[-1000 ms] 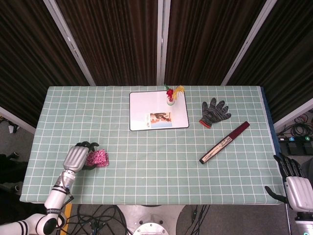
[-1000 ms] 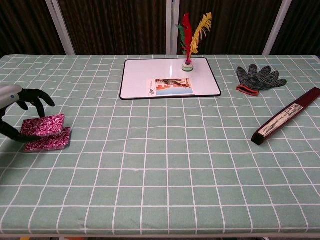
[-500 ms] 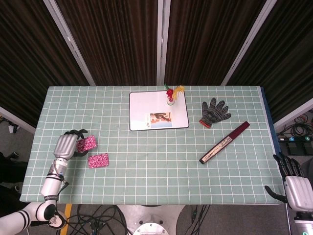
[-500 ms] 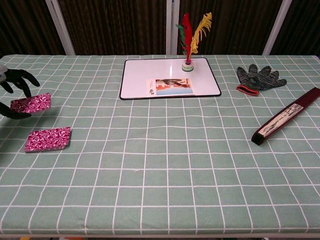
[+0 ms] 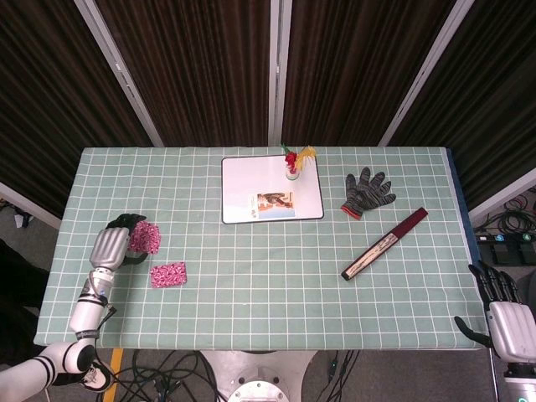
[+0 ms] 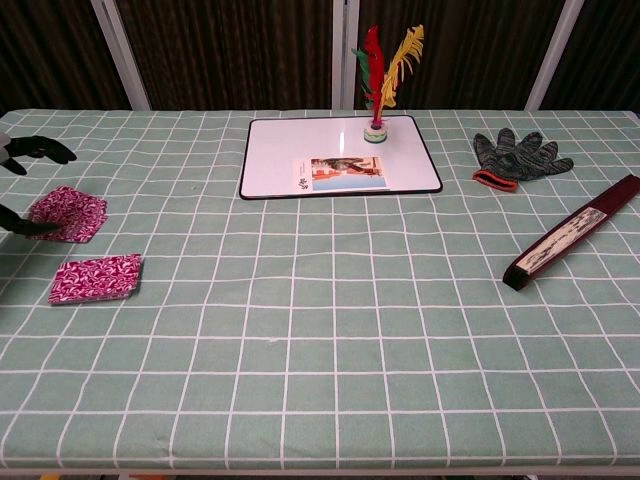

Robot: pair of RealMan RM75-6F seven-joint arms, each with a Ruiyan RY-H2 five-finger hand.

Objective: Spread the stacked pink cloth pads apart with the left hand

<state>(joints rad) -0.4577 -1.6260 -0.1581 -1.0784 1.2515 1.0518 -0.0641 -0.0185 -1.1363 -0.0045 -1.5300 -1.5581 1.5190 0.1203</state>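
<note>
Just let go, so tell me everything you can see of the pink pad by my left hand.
The upper pink pad is a flat, squarish cloth piece with a pink-and-white swirled pattern. It sits apart from the second pad, turned cornerwise near the table's left edge. The left hand has let go of it, with the thumb still over its left side; whether it rests on the checked tablecloth is unclear.

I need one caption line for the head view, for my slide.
Left hand has let go of one pink cloth pad just beyond the second pad, which lies on the checked table.
</note>
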